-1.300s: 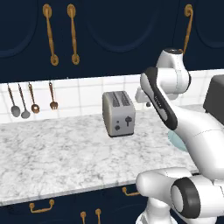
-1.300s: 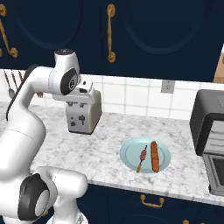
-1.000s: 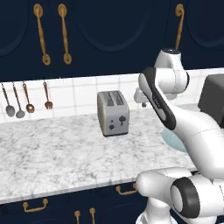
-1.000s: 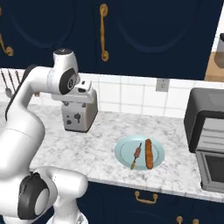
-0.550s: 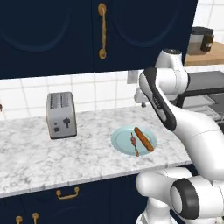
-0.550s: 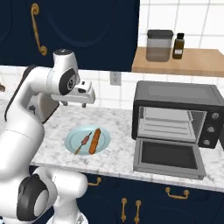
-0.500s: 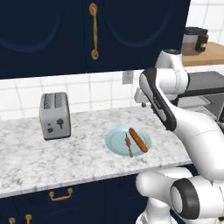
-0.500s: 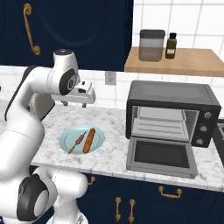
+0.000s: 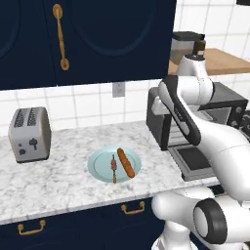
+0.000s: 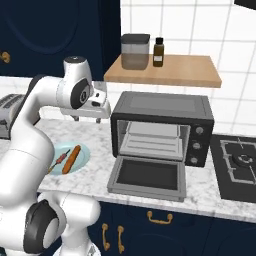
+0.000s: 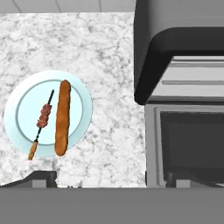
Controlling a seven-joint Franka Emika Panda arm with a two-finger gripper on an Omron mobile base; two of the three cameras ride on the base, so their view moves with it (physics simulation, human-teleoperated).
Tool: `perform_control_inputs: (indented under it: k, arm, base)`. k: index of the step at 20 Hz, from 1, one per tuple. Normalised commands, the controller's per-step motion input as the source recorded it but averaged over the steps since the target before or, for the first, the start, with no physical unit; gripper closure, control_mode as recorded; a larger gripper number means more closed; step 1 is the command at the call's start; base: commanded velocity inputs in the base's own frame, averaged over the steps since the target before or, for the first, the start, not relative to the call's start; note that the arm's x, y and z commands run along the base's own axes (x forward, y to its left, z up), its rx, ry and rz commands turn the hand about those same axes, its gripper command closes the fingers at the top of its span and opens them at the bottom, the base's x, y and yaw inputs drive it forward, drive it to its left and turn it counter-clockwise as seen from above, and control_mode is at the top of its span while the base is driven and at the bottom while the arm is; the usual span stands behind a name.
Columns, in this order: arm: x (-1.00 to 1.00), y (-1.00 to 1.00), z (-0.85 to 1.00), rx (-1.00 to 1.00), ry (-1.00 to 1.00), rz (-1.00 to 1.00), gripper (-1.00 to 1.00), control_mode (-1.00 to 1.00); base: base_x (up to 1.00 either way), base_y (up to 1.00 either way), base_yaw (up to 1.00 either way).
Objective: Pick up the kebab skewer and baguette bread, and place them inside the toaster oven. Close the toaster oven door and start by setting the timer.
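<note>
Left base view: a pale blue plate lies on the marble bench, carrying the kebab skewer and the baguette bread side by side, the skewer to the left. A silver two-slot toaster stands at the far left of the bench. The toaster oven stands to the right of the plate, partly hidden by the white arm; its door lies dropped open.

Right base view: the claw hangs above the bench, between the plate and the toaster oven, touching nothing. The baguette bread and the kebab skewer rest on the plate, left of the oven. The toaster oven door is folded down flat, and the wire rack shows inside. Three knobs run down the oven's right side. A wooden shelf above carries a grey canister and a small dark bottle. A hob sits at the right.

Hand view: looking straight down, the claw's tips stand spread wide at the lower edge, with nothing between them. The plate carries the kebab skewer and the baguette bread, lying parallel and just apart. The toaster oven and its open door lie to the right.
</note>
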Motion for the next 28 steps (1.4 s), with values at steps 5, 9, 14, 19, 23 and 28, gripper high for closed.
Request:
perform_control_inputs:
  k: [5,9,14,19,23,28]
  arm:
    - [0.00,0.00,0.00,0.00,0.00,0.00,-1.00,1.00]
    - [0.00,0.00,0.00,0.00,0.00,0.00,-1.00,1.00]
    - [0.00,0.00,0.00,0.00,0.00,0.00,-1.00,1.00]
    - [0.00,0.00,0.00,0.00,0.00,0.00,-1.00,1.00]
    - [-0.08,-0.11,-0.01,0.00,-0.03,0.00,-1.00,-1.00]
    - [-0.63,-0.91,-0.25,0.04,-0.14,0.00,-1.00,-1.00]
  base:
    - [0.47,0.00,0.05]
    - [0.25,-0.13,0.05]
    - [0.01,-0.03,0.00]
    - [0.00,0.00,0.00]
    - [0.00,0.00,0.00]
    - [0.00,0.00,0.00]
